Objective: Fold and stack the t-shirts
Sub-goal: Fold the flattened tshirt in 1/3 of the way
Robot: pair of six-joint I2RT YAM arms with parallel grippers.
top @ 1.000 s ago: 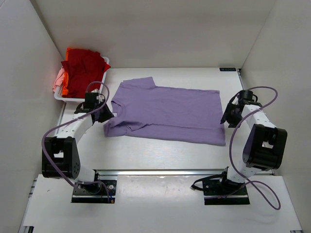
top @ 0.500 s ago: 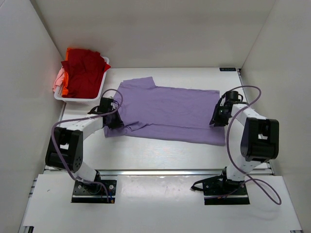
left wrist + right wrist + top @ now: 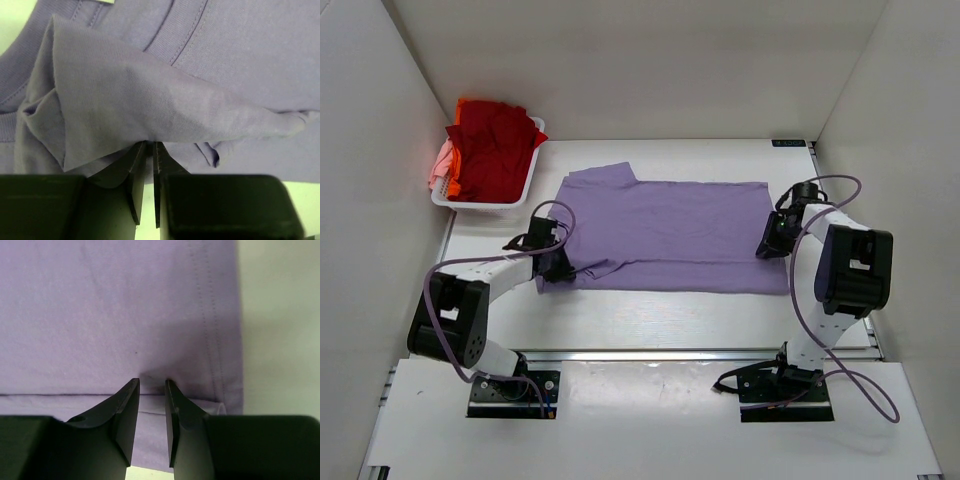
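A lavender purple t-shirt (image 3: 670, 225) lies spread on the white table, with its near edge doubled over into a long fold. My left gripper (image 3: 560, 265) is at the shirt's near left corner by the collar. In the left wrist view this gripper (image 3: 149, 143) is shut on a raised flap of the lavender cloth (image 3: 150, 90). My right gripper (image 3: 767, 245) is at the shirt's right hem. In the right wrist view it (image 3: 152, 381) is over the folded lavender cloth (image 3: 125, 305) with the jaws narrowly apart. Red (image 3: 490, 145), orange (image 3: 448, 187) and pale pink (image 3: 440, 160) tees are heaped in the basket.
A white plastic basket (image 3: 480, 203) stands at the far left against the left wall. White walls close in the table at the left, back and right. A metal rail (image 3: 660, 354) runs along the near edge in front of the arm bases.
Both grippers have moved in from beside the shirt onto its near edge. The shirt's near edge was already folded over, and the shirt looks about as wide from front to back as before.
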